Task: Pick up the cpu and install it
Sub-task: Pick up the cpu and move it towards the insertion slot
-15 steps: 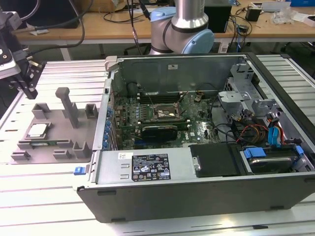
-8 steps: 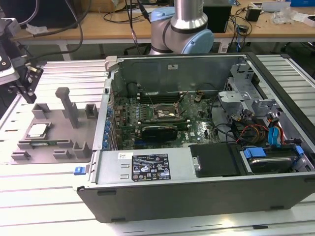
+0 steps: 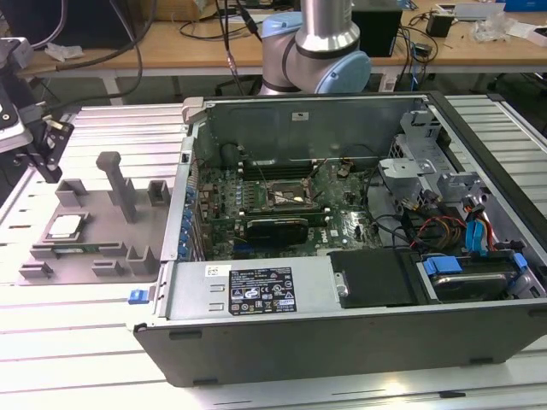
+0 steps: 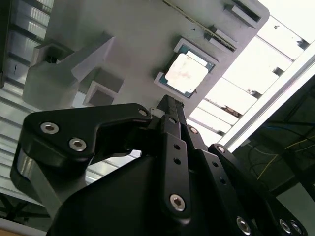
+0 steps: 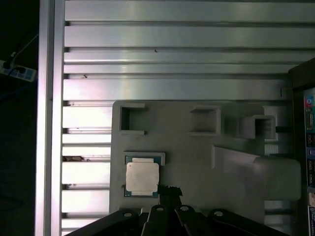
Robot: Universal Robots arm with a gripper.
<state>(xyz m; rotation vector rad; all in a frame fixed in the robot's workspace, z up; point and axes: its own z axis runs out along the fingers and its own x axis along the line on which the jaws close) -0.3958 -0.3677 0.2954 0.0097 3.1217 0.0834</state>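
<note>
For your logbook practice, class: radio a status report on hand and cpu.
Hand shut, empty, close beside cpu. Cpu seated in grey fixture, not yet lifted. Nothing over it.

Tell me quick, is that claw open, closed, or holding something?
Claw: closed, holding nothing. The cpu lies ungripped in the grey fixture.

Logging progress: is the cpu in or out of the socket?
Out: the cpu lies flat in the grey fixture's pocket, outside the computer case.
</note>
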